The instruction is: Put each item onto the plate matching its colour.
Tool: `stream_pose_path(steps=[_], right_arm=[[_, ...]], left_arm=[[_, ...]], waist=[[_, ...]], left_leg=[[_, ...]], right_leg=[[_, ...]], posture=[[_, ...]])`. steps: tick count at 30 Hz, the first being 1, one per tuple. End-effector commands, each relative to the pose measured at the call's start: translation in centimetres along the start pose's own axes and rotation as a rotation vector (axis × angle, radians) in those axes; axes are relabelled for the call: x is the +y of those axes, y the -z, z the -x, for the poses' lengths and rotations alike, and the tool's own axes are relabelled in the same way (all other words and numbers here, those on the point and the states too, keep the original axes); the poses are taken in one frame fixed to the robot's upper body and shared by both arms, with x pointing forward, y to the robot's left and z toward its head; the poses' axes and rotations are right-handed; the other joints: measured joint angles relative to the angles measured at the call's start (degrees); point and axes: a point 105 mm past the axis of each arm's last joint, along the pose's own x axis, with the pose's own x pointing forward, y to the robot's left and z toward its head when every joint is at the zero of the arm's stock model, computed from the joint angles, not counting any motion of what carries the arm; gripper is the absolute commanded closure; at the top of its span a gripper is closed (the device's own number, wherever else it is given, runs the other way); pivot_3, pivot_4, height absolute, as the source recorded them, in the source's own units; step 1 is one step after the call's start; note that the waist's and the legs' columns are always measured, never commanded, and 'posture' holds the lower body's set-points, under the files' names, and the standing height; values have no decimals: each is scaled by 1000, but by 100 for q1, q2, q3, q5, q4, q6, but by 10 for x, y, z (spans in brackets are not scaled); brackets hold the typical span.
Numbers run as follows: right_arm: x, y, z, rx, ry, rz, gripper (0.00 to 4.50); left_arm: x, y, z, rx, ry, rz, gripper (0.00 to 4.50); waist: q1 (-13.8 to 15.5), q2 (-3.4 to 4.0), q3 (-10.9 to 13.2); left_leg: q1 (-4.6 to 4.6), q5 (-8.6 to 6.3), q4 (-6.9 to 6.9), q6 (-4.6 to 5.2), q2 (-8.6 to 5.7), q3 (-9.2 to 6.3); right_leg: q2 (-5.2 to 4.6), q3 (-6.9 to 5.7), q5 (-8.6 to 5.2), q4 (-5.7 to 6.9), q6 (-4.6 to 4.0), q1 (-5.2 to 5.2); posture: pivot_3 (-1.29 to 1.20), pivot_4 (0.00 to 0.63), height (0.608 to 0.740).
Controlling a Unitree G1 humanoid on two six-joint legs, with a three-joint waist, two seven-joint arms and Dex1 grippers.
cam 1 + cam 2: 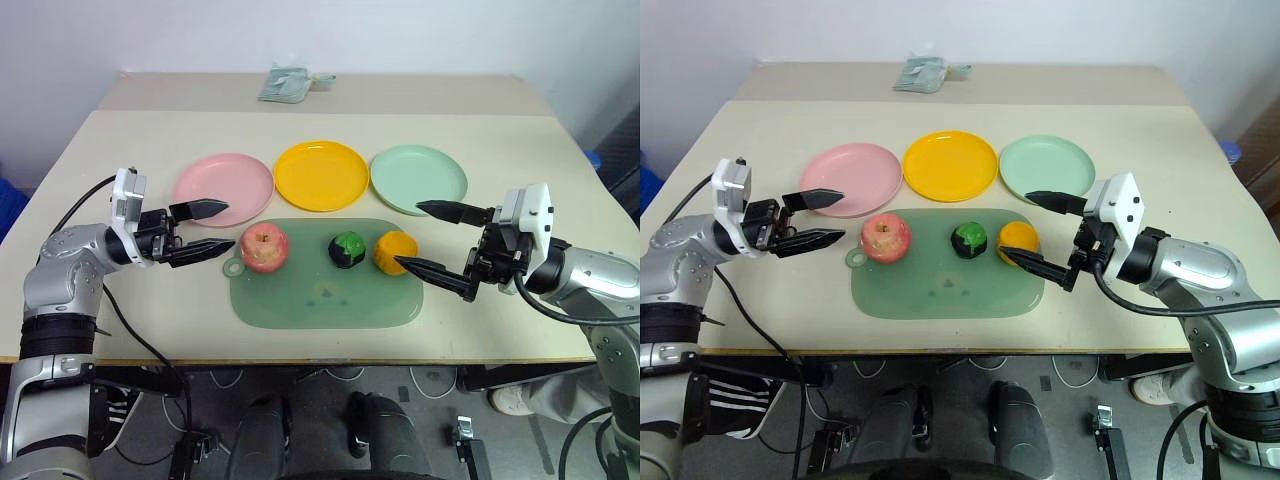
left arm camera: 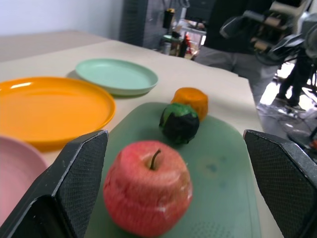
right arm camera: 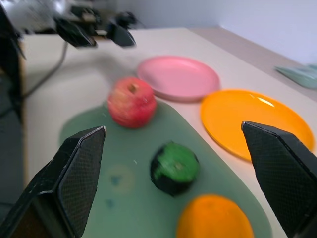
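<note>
A red-pink apple [image 1: 264,247], a dark green ball with black patches [image 1: 347,249] and an orange fruit [image 1: 394,251] lie in a row on the translucent green board [image 1: 320,290]. Behind the board stand the pink plate [image 1: 224,189], the yellow-orange plate [image 1: 321,175] and the mint green plate [image 1: 418,179], all bare. My left gripper [image 1: 215,228] hangs open just left of the apple, pointing at it. Open as well, my right gripper [image 1: 423,237] sits just right of the orange fruit, one finger tip close to it. Nothing is held.
A crumpled greenish packet [image 1: 285,83] lies at the far edge of the table [image 1: 130,150]. A black cable [image 1: 85,200] runs from my left arm over the table's left side. The right wrist view also shows my left gripper [image 3: 96,30] beyond the apple.
</note>
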Motion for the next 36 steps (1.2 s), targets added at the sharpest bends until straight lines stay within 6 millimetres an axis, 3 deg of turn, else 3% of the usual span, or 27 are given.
stream_pose_path(steps=[1, 3, 8, 21, 23, 26, 30, 33, 36], right_arm=[[11, -14, -7, -28, -51, 51, 19], [15, -16, -17, -50, -61, 48, 19], [19, -21, -28, -85, -49, 51, 19], [21, -24, -28, -114, 9, 57, 19], [21, -24, -28, -116, 13, 59, 0], [21, -24, -27, -116, 18, 63, 0], [18, -24, -26, -115, 26, 70, 0], [15, -24, -26, -123, 34, 80, 0], [4, -29, -30, -158, 81, 102, 0]], left_arm=[[8, -6, -6, -3, -28, -40, 0], [13, -3, -5, -26, -52, -31, 0], [8, 15, -27, -44, -18, 1, 0], [13, 46, -53, 91, 14, -32, 0], [12, 47, -56, 88, 21, -26, 561], [13, 44, -55, 70, 20, -60, 1523], [23, 30, -50, 9, -41, -74, 1523], [49, 14, -50, -33, -227, -122, 1523], [82, -15, -49, -161, -493, -164, 1523]], waist=[[-3, -1, 0], [-15, -1, -1], [-18, -1, -1], [-14, -3, -2], [-15, -3, -2], [-17, -3, -2], [-16, -3, -2], [-6, -3, -2], [-4, -6, -2]], left_leg=[[1, 0, 0, 0, 0, -1], [1, 0, 0, 0, 0, -1], [1, 0, -1, 0, 0, 2], [0, 0, 0, 0, -1, 1], [1, 0, -1, 0, -1, 1], [2, 0, -1, 1, 0, 0], [2, 0, -1, 1, 0, 0], [1, 0, -1, 1, 1, -1], [-1, 0, 2, 1, -2, -3]], right_leg=[[0, 0, 0, 1, 0, 1], [1, 0, 0, 1, 0, 0], [2, 0, 8, 3, 15, -1], [3, 0, 9, 2, 15, -1], [3, 0, 9, 3, 15, -1], [4, 0, 9, 3, 16, -1], [4, 0, 9, 3, 15, -1], [4, 0, 10, 4, 16, -2], [2, -1, 11, 2, 19, 0]], posture=[[0, 150, 740], [0, 150, 740], [0, 150, 740], [0, 150, 740], [0, 150, 740], [0, 150, 740], [0, 150, 740], [0, 150, 740], [0, 150, 740]])
